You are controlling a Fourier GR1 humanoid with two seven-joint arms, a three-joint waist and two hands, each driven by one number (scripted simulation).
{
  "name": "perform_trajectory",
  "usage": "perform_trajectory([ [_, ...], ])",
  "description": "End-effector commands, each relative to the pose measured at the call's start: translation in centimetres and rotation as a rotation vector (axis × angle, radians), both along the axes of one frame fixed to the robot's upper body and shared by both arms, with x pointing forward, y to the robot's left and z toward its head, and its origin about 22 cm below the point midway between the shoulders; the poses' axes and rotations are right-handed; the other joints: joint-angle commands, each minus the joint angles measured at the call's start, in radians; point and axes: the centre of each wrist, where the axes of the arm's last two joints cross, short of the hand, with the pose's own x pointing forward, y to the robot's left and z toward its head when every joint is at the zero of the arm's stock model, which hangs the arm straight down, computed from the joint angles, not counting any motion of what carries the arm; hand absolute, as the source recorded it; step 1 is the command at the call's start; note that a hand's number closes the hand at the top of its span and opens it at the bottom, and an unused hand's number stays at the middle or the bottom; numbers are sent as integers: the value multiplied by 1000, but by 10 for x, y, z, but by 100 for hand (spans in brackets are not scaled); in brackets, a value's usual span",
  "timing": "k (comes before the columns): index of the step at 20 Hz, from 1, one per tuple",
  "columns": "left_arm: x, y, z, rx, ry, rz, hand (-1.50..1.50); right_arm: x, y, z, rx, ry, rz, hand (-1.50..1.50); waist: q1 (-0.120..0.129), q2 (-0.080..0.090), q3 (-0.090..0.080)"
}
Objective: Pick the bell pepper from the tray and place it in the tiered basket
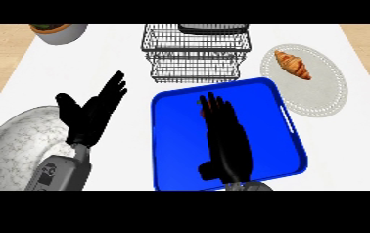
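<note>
A blue tray (282,144) lies at the centre right of the counter. My right hand (227,139) stretches over it, fingers straight and pointing away from me. From behind its fingers a small bit of red and green, the bell pepper (201,103), peeks out; the hand hides most of it. The black wire tiered basket (196,51) stands beyond the tray's far edge. My left hand (90,112) rests open to the left of the tray, fingers up.
A croissant (292,64) lies on a light grey placemat at the right. A grey pot (59,33) sits at the far left corner. A large marbled bowl (25,139) is at the near left, under my left forearm.
</note>
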Motion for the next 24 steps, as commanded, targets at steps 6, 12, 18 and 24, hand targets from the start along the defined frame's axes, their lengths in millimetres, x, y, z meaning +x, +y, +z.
perform_trajectory([
  [6,6,3,-1,-11,6,-3,0,5,13,-29,-45,-8,-75,-150,1,1,0],
  [12,5,-4,6,2,-6,14,0,22,-17,-45,-50,-35,-98,-150,-1,0,0],
  [18,-7,4,1,17,-4,-5,0,22,-35,-59,-19,-54,-110,-150,0,0,0],
  [24,12,0,-13,0,0,-2,0,32,-22,-71,3,-38,-80,-150,-1,1,0],
])
